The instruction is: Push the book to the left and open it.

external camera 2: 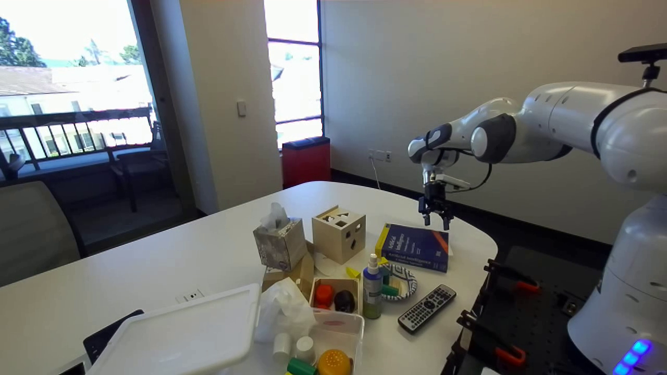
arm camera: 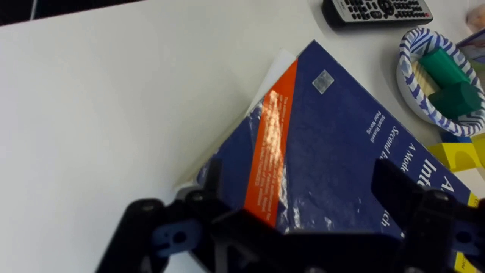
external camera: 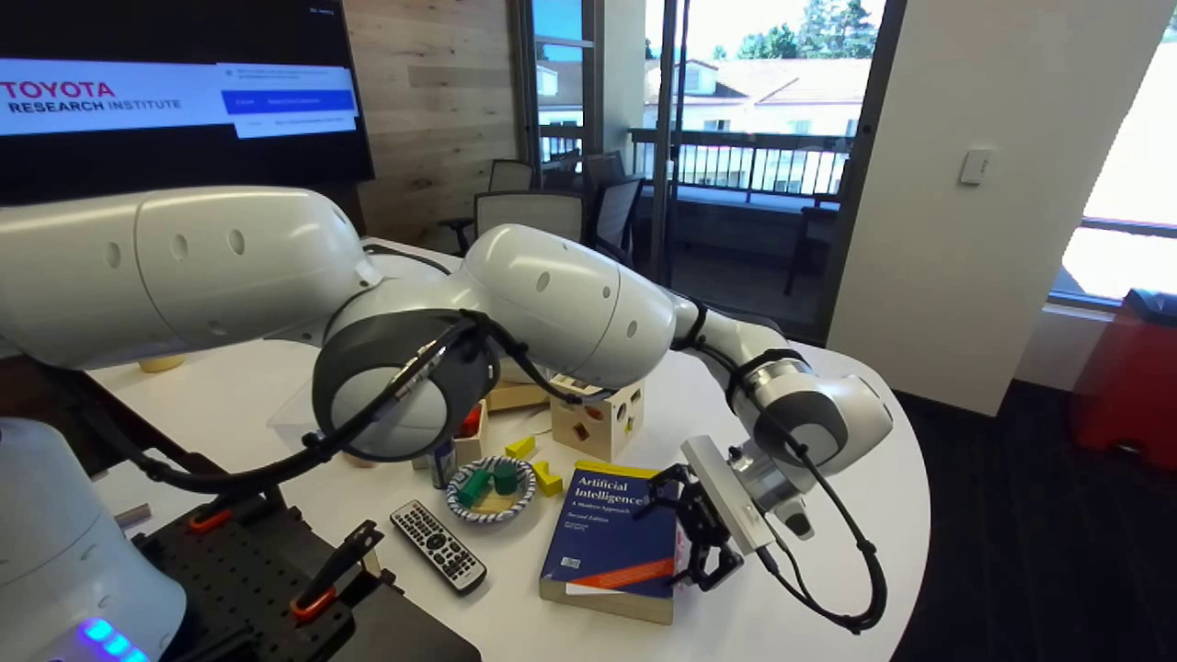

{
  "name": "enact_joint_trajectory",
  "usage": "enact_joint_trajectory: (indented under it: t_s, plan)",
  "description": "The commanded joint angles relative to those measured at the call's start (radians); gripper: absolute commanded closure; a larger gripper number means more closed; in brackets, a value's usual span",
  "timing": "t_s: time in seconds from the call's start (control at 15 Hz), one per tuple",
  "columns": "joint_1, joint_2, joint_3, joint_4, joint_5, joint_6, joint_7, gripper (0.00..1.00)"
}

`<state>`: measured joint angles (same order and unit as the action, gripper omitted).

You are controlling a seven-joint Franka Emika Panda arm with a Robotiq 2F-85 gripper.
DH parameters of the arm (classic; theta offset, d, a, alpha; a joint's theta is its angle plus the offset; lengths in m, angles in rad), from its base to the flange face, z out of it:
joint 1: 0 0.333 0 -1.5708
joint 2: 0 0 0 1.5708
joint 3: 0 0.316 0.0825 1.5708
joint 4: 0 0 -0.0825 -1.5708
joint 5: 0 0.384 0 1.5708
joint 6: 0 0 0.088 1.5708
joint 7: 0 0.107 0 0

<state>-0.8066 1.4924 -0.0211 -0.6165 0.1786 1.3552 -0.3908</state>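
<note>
Table [external camera 2: 208,245] — book [external camera 2: 414,247] lengthwise, yellow end toward cube [external camera 2: 329,239]

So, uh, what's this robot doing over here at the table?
A robot arm has its open claw near one long edge of a thick blue book, which lies closed on the white table. The job is to push that book left and open it; nothing is gripped, and whether the claw touches the book I can't tell. A remote control and a patterned bowl sit nearby.
</note>
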Motion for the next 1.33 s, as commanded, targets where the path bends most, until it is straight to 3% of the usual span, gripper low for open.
enact_joint_trajectory:
  t_s: [0.0, 1.27]
  plan:
    - [-0.007, 0.0, 0.006, 0.007, -0.008, -0.054, 0.049, 0.0]
    - [-0.01, 0.0, 0.012, 0.005, -0.009, -0.045, 0.043, 0.0]
